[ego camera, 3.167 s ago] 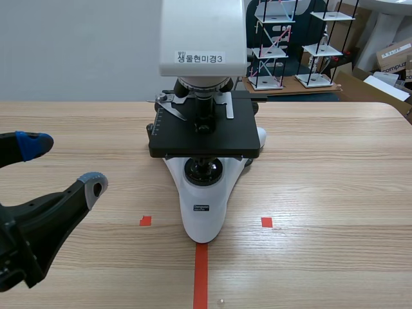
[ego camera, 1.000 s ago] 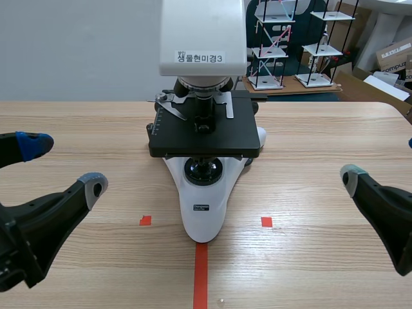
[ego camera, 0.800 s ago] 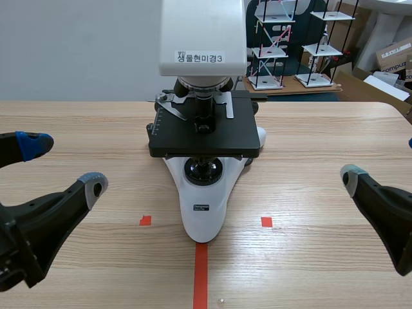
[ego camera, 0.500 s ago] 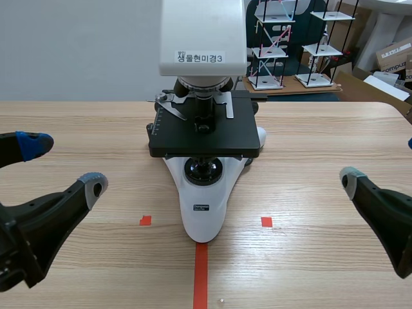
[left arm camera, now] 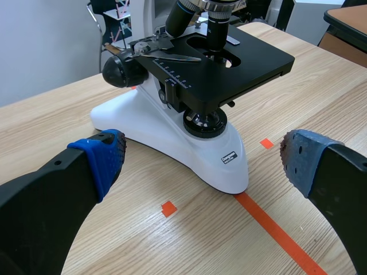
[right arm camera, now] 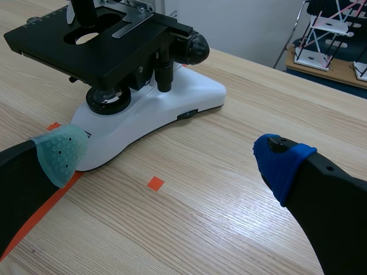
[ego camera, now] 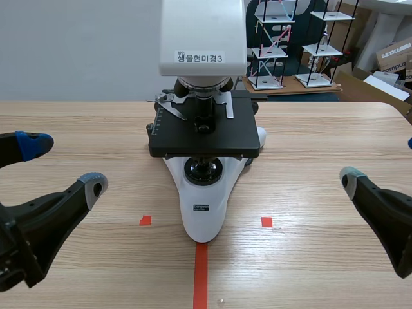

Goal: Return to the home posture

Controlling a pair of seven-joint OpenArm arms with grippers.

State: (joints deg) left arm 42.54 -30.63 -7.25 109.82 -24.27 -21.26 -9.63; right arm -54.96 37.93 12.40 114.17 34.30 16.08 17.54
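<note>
Two robot arms flank a white-and-black microscope (ego camera: 205, 161) at the middle of the wooden table (ego camera: 322, 129), its base pointing down the orange-red tape line (ego camera: 201, 273) toward the near edge. The left gripper (ego camera: 62, 163) sits low at the near left and the right gripper (right arm camera: 170, 154) low at the near right. Both have their fingers spread wide and hold nothing. Each is well apart from the instrument, which stands between them with its black stage (ego camera: 206, 132) level and bare table on either side.

With nothing to carry, the step in hand looks nearly done, and doing it well is mostly a matter of restraint. Any last settling is best made outward and toward the near edge, never inward, since the wrist views show the microscope's base and its side knobs directly ahead of each open gripper. The fingers should be left spread as they are, and the two arms brought to rest evenly, one mirroring the other.
</note>
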